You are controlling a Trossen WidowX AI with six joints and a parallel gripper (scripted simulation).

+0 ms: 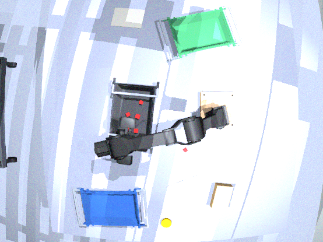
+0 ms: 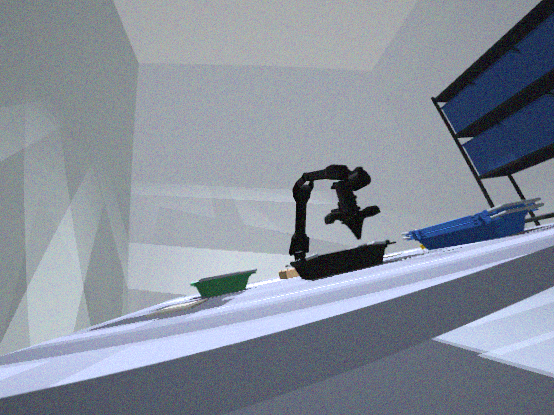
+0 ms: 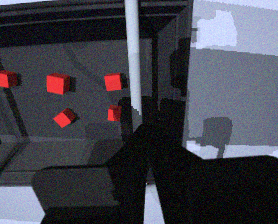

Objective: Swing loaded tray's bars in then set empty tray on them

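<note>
The step in hand was judged to be the bar-setting stage, at or near its end. The gripper [image 1: 126, 131] [image 2: 359, 237] [image 3: 146, 129] had its fingers together with nothing clamped between them, and it pointed down over the near end of the black tray [image 1: 153, 108] [image 2: 345, 262] [image 3: 75, 32]. This loaded tray stood left of the arm's mount in the top view, with small red blocks [image 1: 137, 116] [image 3: 58, 83] on its floor. The far bar [image 1: 134, 94] crossed the tray inside its end wall; the near bar [image 1: 111, 134] [image 3: 133, 50] also appeared to lie inward, beside the fingertips, though contact could not be confirmed. The next move called for clearance above the bar, then transfer to an empty tray. The blue tray [image 1: 109, 207] [image 2: 460, 233] stood near and the green tray [image 1: 201, 32] [image 2: 223, 285] far; which was intended could not be determined. The white counter [image 1: 248, 70] [image 2: 250, 321] carried patchy shadows, a loose red block [image 1: 185, 150] and a yellow disc [image 1: 166, 223]. Plain grey walls [image 2: 225, 121] enclosed the room, with a shelf rack [image 2: 466, 158] to the right in the exterior view.
</note>
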